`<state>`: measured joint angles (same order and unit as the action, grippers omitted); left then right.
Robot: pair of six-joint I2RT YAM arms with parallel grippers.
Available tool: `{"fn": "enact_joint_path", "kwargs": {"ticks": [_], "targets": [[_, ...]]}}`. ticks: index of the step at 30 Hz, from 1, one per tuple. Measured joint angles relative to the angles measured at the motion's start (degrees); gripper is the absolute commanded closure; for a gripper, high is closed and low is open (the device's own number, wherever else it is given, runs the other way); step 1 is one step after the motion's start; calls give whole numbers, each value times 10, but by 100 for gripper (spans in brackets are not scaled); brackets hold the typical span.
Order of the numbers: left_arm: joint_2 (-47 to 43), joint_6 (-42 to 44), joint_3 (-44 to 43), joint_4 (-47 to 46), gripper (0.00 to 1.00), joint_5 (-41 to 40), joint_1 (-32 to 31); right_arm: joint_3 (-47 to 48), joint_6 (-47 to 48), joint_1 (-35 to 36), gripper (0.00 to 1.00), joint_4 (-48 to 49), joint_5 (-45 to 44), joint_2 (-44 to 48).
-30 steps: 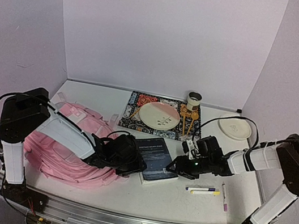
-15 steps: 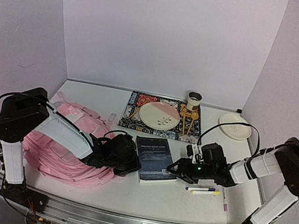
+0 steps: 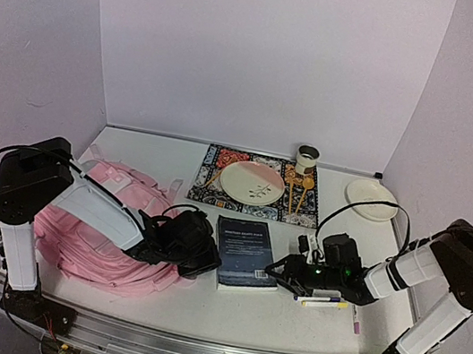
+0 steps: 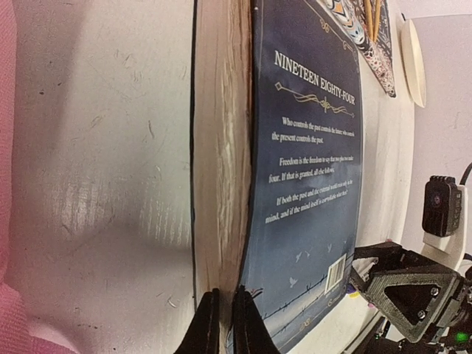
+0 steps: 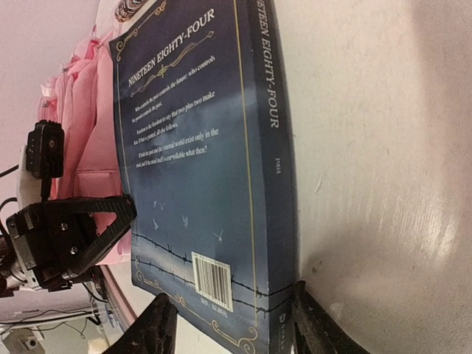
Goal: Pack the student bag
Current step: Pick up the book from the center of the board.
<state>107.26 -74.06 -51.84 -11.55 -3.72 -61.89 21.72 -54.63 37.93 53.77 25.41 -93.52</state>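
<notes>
Navy book (image 3: pixel 246 251) between left pincer (image 4: pixel 225 333) (closed), right pincer (image 5: pixel 233 326).

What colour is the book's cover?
Book: dark blue, pale lettering; best in right wrist view.

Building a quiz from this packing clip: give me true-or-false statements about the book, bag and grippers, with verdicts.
1. The book lies flat on the table, back cover up. True.
2. The book is inside the student bag. False: it lies beside the bag.
3. The right gripper is open around the book's near end. True.
4. The left gripper is wide open. False: it is shut at the book's page edge.
5. The markers lie on the book. False: they lie on the table.
</notes>
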Motion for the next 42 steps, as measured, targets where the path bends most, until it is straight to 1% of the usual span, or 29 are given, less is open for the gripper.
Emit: {"fn": "enact_joint_path", "kwargs": {"ticks": [3,10,18,22,25,30,34,38,42], "targets": [[-4,-4,6,-1,100,1,1,-12,-22,0,53,25,11,0],[-6,-18,16,-11,100,5,5,-25,-70,0,54,81,25,0],[-3,-28,16,-15,100,5,5,-24,-92,-4,55,121,26,-3],[-3,-35,16,-17,100,5,5,-22,-100,-8,55,138,22,-23],[-2,-40,17,-20,100,5,5,-22,-108,-8,53,144,15,-42],[15,-57,17,-68,100,34,0,-15,-125,12,52,165,45,-55],[26,-69,17,-93,100,53,-4,-6,-143,23,57,177,62,-67],[27,-72,17,-99,100,58,-4,-6,-158,23,68,178,65,-69],[26,-71,21,-103,90,56,-4,-6,-161,23,79,177,65,-69]]}}
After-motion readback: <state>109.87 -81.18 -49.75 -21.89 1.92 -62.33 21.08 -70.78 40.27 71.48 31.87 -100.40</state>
